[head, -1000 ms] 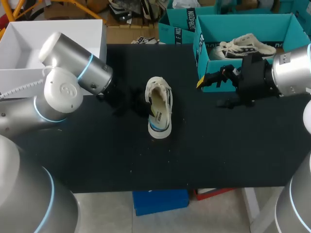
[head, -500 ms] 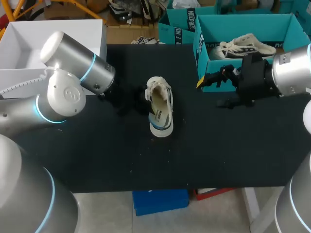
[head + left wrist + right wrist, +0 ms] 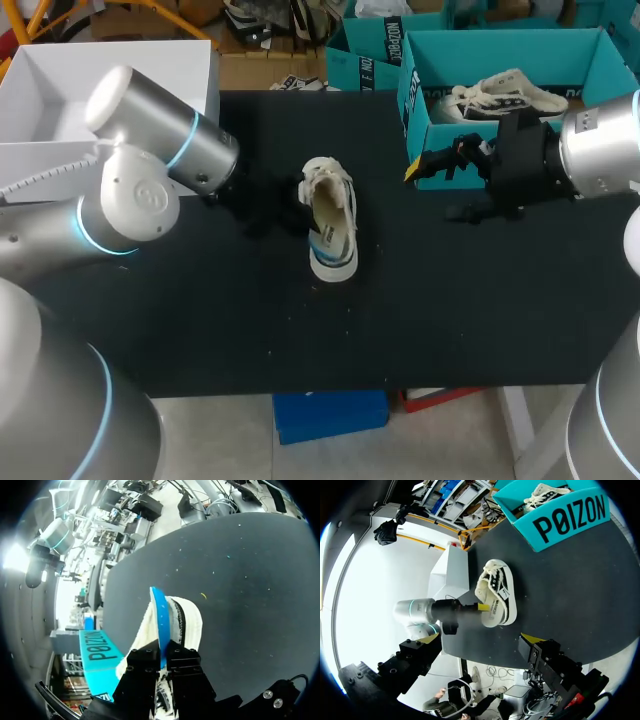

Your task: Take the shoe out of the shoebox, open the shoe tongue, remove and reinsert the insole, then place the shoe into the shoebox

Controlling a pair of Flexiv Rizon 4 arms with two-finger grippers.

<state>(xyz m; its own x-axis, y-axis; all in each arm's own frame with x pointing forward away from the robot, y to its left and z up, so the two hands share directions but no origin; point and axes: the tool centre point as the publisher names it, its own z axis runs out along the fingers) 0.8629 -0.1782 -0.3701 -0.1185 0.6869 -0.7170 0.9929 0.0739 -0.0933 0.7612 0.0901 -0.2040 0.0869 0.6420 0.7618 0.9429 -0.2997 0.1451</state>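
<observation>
Left gripper (image 3: 164, 656) pinches the blue insole (image 3: 159, 612) at the shoe (image 3: 192, 626), apparently to draw it out. Right gripper (image 3: 435, 192) waits spread beside the shoebox (image 3: 412, 110).

Tips, shoe end and box contents out of sight

In the left wrist view the left gripper (image 3: 162, 654) shows no yellow tips; its black finger blocks, pressed together on a blue strip (image 3: 158, 615), cover the near end of the shoe (image 3: 189, 625). In the head view that gripper blends into the dark table (image 3: 480, 300). The shoebox (image 3: 500, 45) wall hides part of a second shoe (image 3: 500, 95).
</observation>
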